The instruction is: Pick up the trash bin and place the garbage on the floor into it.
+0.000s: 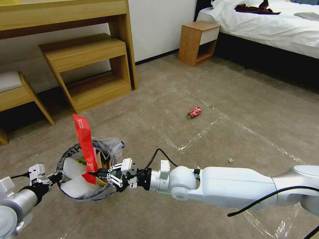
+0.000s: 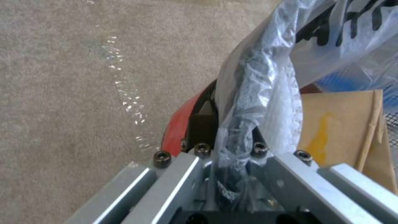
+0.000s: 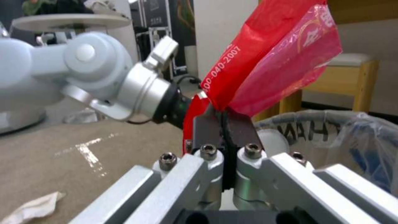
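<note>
Counted in the frames:
- One trash bin (image 1: 68,156).
- One red wrapper (image 1: 83,139).
- One crushed red can (image 1: 194,112).
- One tan carton (image 2: 344,124).
- Two white slippers (image 1: 74,177).
- One crumpled tissue (image 3: 33,207).
- Two grippers: left gripper (image 1: 54,177), right gripper (image 1: 99,173).

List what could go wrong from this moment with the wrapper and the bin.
1. The red wrapper stands tall out of the right gripper over the trash bin; released now, it may tip over the rim onto the floor.
2. The left gripper pinches the rim through the loose plastic liner, so the bin might slip.
3. The crushed can lies farther off.
</note>
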Robot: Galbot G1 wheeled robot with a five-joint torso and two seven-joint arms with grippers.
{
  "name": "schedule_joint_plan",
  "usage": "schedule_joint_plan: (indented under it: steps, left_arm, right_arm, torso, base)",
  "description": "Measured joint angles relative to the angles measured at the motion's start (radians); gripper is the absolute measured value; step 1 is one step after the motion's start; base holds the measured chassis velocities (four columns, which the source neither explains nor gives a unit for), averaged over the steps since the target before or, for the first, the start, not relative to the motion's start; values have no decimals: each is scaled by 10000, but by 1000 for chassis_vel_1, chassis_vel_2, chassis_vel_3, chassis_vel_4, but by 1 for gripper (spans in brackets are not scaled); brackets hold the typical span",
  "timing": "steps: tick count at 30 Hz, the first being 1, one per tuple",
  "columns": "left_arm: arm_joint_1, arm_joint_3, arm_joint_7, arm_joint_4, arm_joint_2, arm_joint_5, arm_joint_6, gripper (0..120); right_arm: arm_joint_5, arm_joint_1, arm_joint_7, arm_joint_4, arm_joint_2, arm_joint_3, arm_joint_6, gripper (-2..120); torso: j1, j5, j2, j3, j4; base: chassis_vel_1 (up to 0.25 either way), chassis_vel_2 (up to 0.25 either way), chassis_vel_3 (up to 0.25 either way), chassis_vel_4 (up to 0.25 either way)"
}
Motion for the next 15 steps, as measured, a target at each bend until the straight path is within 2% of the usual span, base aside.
schedule_joint_plan:
  steps: [15]
  left_arm:
    - [13, 2, 18, -232, -216, -31, -12, 1]
  right_arm:
    - [-287, 124, -89, -1092, 958, -388, 29, 0]
  torso:
    - [0, 0, 0, 0, 0]
  base:
    - [0, 0, 0, 0]
